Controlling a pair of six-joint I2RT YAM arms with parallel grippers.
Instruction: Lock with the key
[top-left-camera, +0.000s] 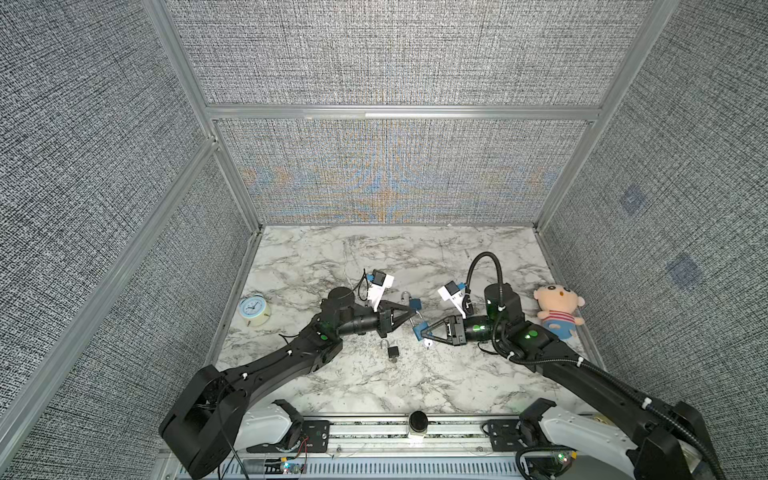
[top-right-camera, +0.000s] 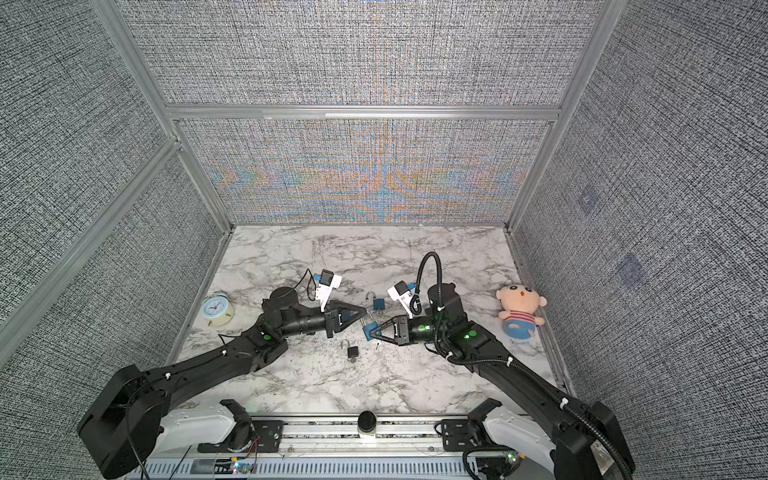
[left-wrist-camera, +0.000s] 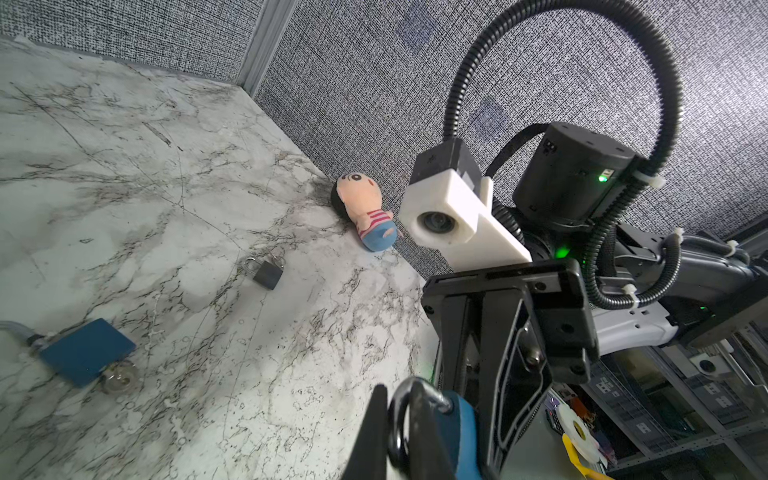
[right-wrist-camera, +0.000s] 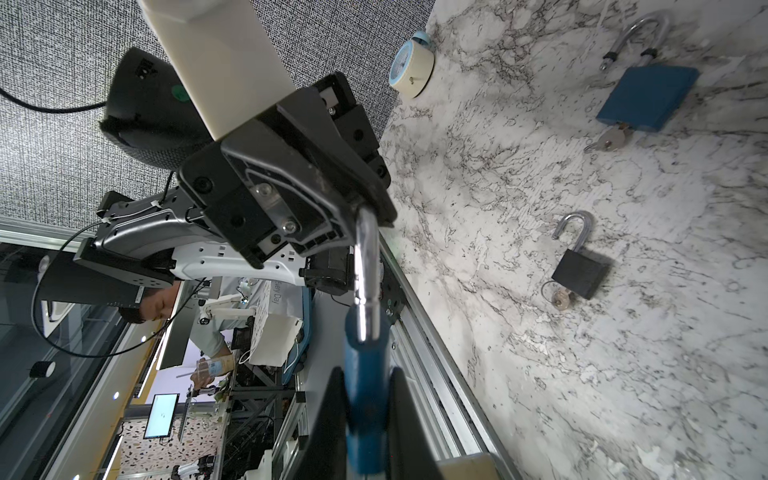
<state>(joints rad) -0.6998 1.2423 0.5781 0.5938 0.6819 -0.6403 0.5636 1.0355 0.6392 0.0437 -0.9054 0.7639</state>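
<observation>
In both top views, your left end effector (top-left-camera: 411, 318) and right end effector (top-left-camera: 419, 333) met tip to tip above the middle of the counter (top-left-camera: 332, 257), both clenched on the blue padlock (top-left-camera: 416, 331). In the left wrist view, you gripped its shackle (left-wrist-camera: 397, 411). In the right wrist view, its body (right-wrist-camera: 368, 386) sat between the right fingers (right-wrist-camera: 410, 428).

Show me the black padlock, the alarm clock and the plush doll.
black padlock (top-left-camera: 393, 352), in a top view, its body
alarm clock (top-left-camera: 251, 307), in a top view, its dial
plush doll (top-left-camera: 555, 296), in a top view, its face
</observation>
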